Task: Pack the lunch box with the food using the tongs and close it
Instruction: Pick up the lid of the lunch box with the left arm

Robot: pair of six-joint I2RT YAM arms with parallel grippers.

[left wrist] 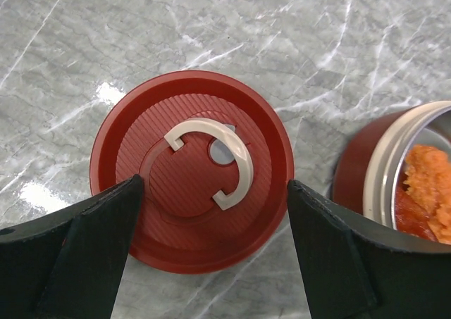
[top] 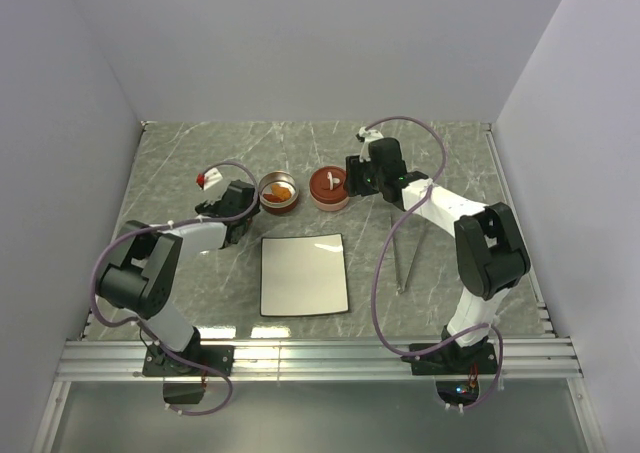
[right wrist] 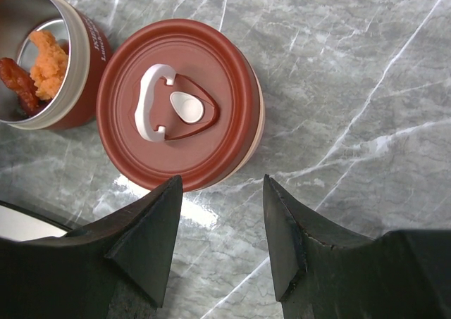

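Observation:
The lunch box is two round red tins. One tin (top: 279, 193) stands open with orange and red food (right wrist: 44, 64) inside. The other tin (top: 329, 188) wears a red lid with a white handle (right wrist: 180, 104). A second red lid (left wrist: 192, 171) lies flat on the marble. My left gripper (left wrist: 213, 184) is open, and its fingers straddle this lid without clamping it. Just to the right of the closed tin, my right gripper (right wrist: 218, 192) is open and holds nothing. The tongs (top: 400, 258) lie on the table to the right of the plate, under the right arm.
A white square plate (top: 303, 273) lies between the two arms, with its top bare. The open tin (left wrist: 394, 185) stands close to my left gripper's right finger. Grey walls enclose the table on three sides. A metal rail (top: 320, 353) runs along the near edge.

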